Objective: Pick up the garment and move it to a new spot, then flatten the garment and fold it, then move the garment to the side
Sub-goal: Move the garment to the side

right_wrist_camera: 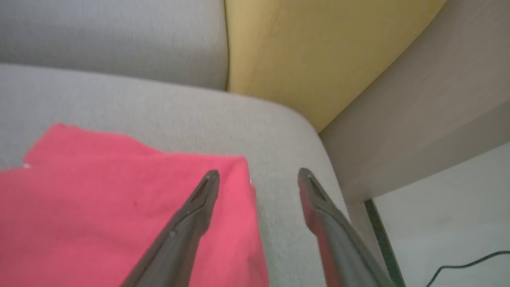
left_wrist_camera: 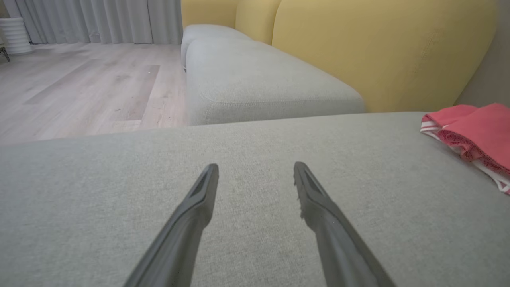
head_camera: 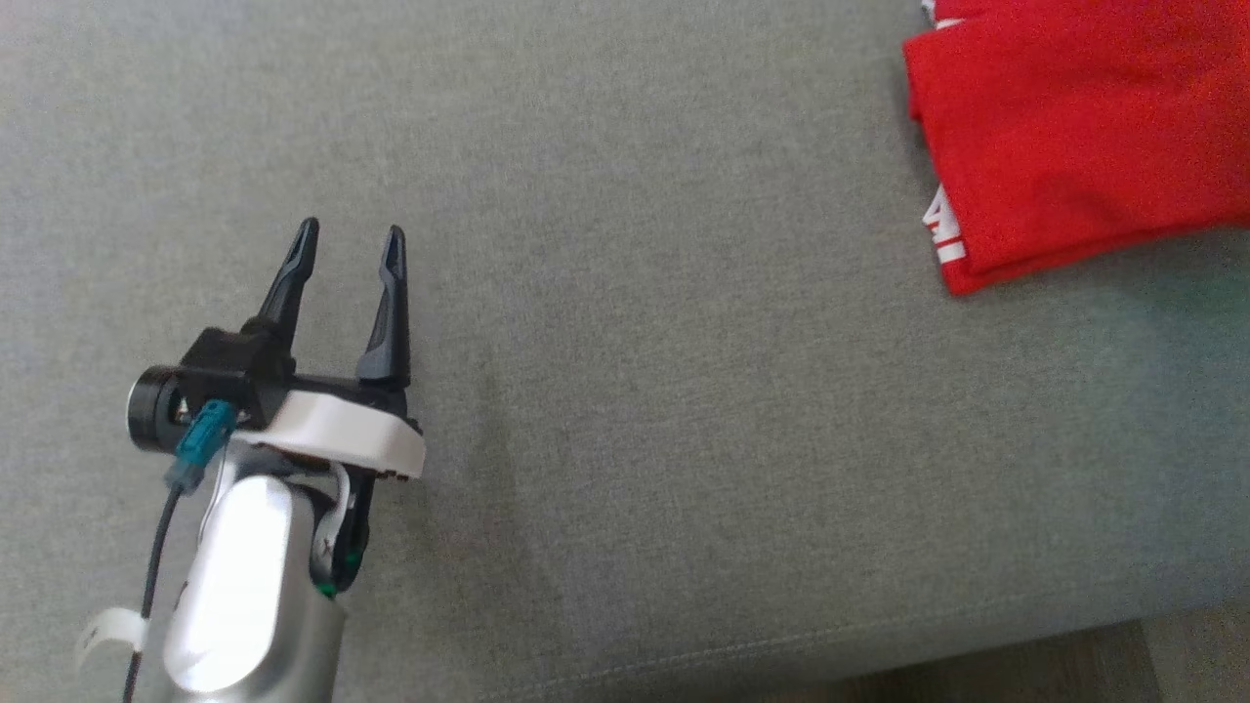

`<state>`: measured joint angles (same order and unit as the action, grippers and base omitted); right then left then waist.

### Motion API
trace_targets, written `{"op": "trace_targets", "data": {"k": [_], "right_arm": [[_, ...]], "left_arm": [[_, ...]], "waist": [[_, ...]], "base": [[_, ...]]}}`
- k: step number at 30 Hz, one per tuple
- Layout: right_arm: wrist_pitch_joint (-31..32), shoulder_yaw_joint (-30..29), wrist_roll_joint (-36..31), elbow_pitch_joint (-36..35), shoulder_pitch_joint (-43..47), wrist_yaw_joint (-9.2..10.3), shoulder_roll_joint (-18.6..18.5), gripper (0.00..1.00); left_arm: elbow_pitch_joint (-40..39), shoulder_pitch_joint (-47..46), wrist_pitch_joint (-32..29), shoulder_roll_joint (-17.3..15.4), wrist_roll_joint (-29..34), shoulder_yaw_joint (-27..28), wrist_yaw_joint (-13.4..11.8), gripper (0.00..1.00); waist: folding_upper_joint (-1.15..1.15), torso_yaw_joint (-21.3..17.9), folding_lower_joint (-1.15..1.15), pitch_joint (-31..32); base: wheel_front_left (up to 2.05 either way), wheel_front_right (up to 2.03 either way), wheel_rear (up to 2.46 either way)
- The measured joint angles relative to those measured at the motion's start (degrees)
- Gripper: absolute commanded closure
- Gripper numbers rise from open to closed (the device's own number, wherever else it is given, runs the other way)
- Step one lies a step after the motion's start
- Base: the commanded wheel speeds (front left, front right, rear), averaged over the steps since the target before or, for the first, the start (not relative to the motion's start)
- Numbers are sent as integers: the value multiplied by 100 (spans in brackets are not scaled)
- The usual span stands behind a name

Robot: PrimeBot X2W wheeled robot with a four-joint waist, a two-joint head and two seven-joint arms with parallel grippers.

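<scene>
**Folded red garment on grey sofa seat, both grippers empty**

Head view: Red garment (head_camera: pixel 1074 137), folded, with white lettering at its edge, lies flat at the upper right of the frame on the grey sofa seat (head_camera: pixel 684 391). Left gripper (head_camera: pixel 352 229) at lower left, well apart from the garment; jaws spread wide, nothing between them.

Left wrist view: Left gripper (left_wrist_camera: pixel 256 167) jaws wide apart over bare seat (left_wrist_camera: pixel 119 199), empty. Garment (left_wrist_camera: pixel 478 131) at right edge. Yellow backrest (left_wrist_camera: pixel 378 52) at upper right; wooden floor (left_wrist_camera: pixel 79 91) and grey curtains (left_wrist_camera: pixel 99 20) at upper left.

Right wrist view: Right gripper (right_wrist_camera: pixel 259 173) jaws wide apart, gripping nothing. Garment (right_wrist_camera: pixel 99 207) fills the lower left; one finger lies over its corner, the other over bare seat (right_wrist_camera: pixel 159 107). Contact with the cloth cannot be told. Yellow backrest (right_wrist_camera: pixel 310 52) at top.
</scene>
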<state>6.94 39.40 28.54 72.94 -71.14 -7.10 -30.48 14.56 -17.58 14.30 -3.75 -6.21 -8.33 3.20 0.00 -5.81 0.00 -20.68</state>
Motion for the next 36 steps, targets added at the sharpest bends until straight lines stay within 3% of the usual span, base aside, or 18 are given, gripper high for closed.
{"op": "trace_targets", "data": {"k": [6, 11, 16, 23, 36], "right_arm": [[-1205, -147, -19, -255, 57, 0, 368, 0], [-1805, -293, 269, -732, 563, 0, 643, 0], [-2002, -410, 581, -1388, 1465, 0, 901, 0], [-2114, -845, 639, -2472, 2812, 0, 962, 0], [-2131, -2499, -419, -4577, 5314, 0, 1630, 0]], "left_arm": [[-153, 258, 0, -7, -121, 227, -71, 0], [-208, 567, 0, -8, -235, 423, -123, 0], [-205, 850, 0, -14, -304, 554, -179, 0], [8, 1059, -52, -2, -504, 650, -320, 0], [468, 1267, -9, -16, -498, 688, -415, 0]], "waist": [[0, -6, 0, 529], [0, 7, 0, 1049], [0, 12, 0, 1566], [0, 92, -1, 2070], [0, 372, -1, 2142]], "base": [[0, 0, 0], [0, 0, 0], [0, 0, 0], [0, 0, 0], [0, 0, 0]]}}
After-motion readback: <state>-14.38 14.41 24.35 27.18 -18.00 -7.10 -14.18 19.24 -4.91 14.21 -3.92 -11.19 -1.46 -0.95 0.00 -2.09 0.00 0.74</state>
